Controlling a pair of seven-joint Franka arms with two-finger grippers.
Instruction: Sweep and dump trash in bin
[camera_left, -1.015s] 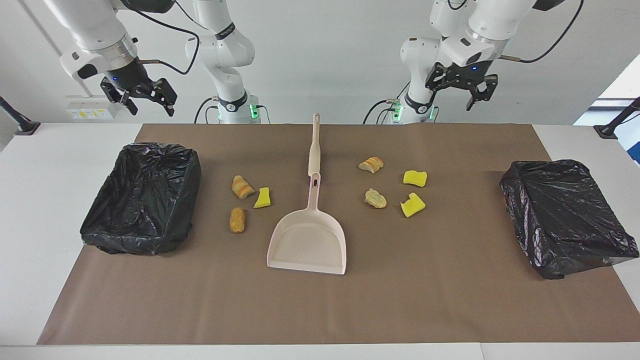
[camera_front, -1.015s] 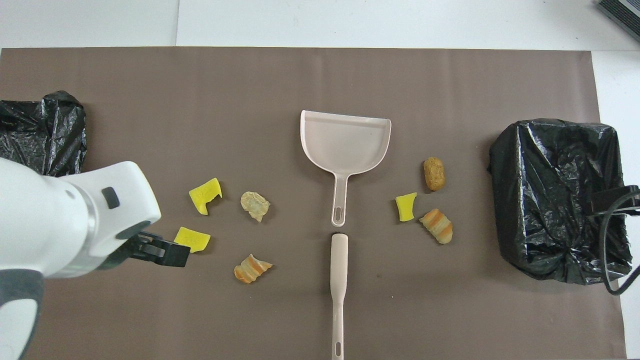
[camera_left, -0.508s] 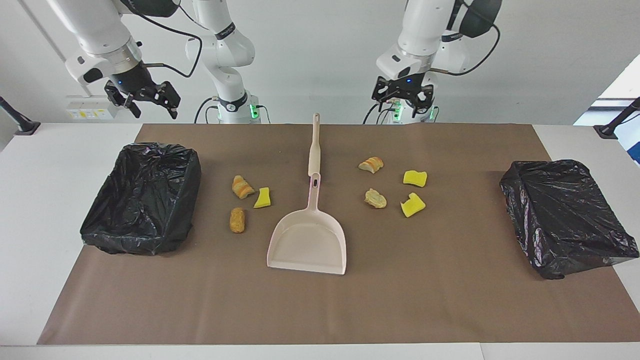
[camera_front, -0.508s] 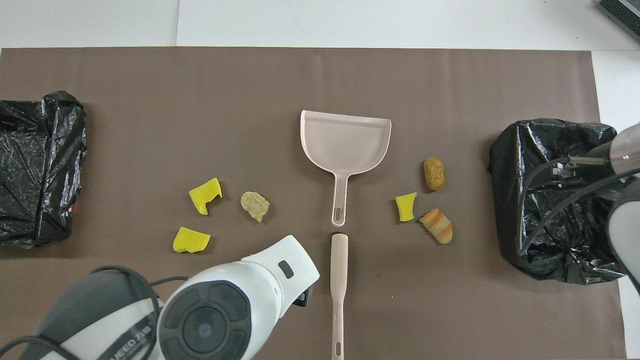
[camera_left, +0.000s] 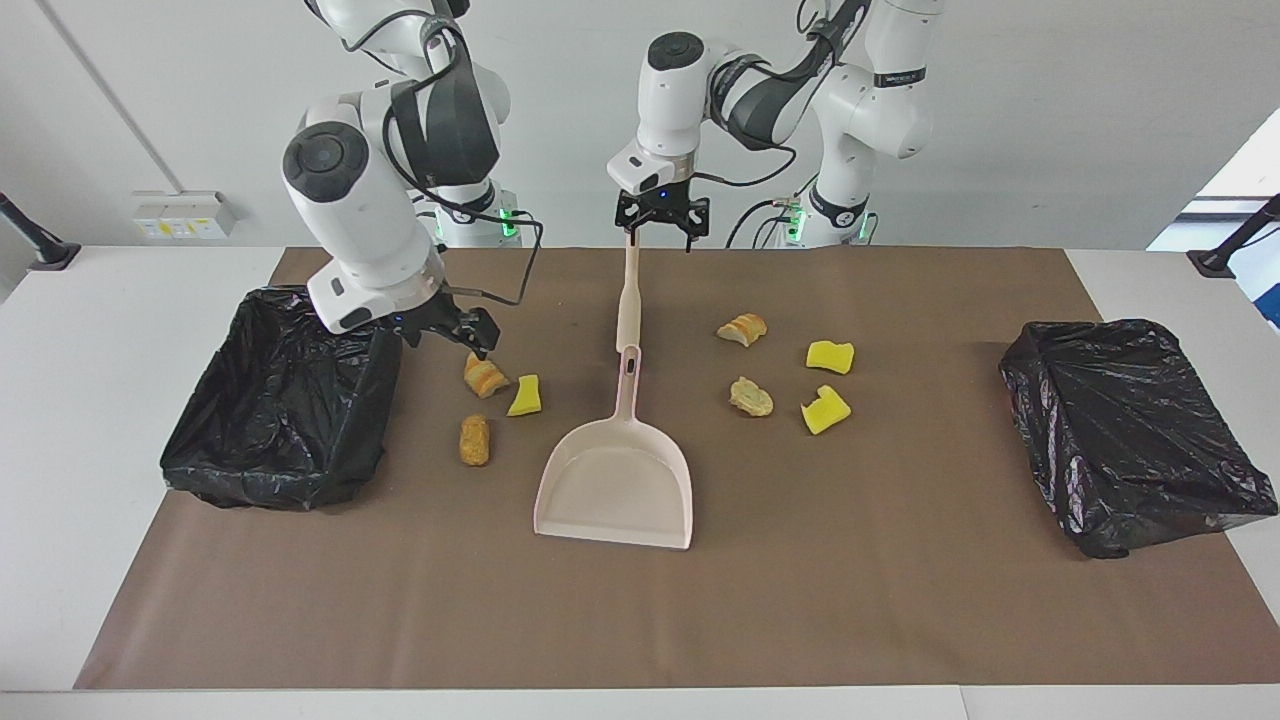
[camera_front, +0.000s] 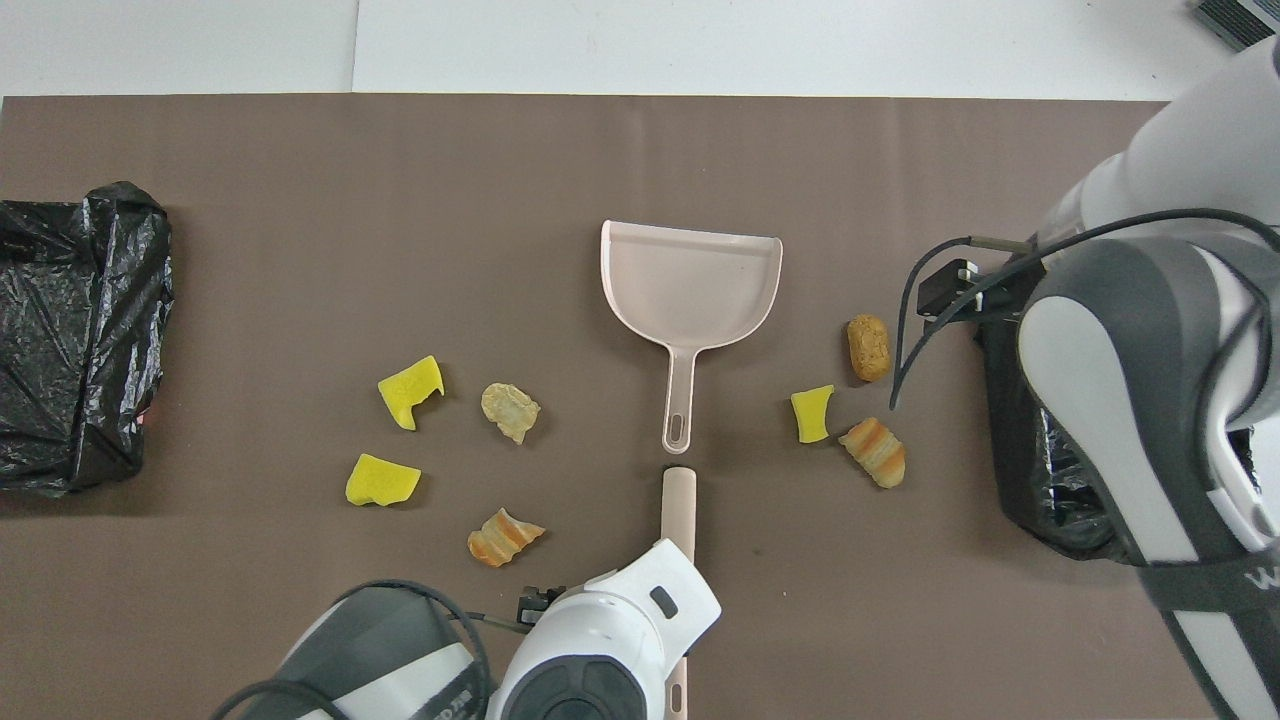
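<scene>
Nearest the robots, over the thin end of the stick, hangs the left end effector. It looks released, its fingers spread to either side of the tip and not closed on it. We judge the stick to be stiff, light, smooth plastic. A firm grip on the narrow part should hold it, though it may twist between the fingers under sideways load.

A little farther out, the right end effector is high above the table between the bin at the right arm's end and a striped bread lump. It is released, not clenched.

All seven pieces of the trash lie on the brown mat that covers the tabletop, none of them in a bin:
- Three lie toward the right arm's end.
- Four lie toward the left arm's end, among them a yellow sponge chunk.

We expect these pieces to be soft and very light, so they will skid or tumble when pushed. The rounder lumps may roll aside.

Between the two groups lies the dustpan, its handle in line with the stick and its mouth facing away from the robots. It looks light enough to slide, so we would hold it by the handle. The second bin sits at the left arm's end.
</scene>
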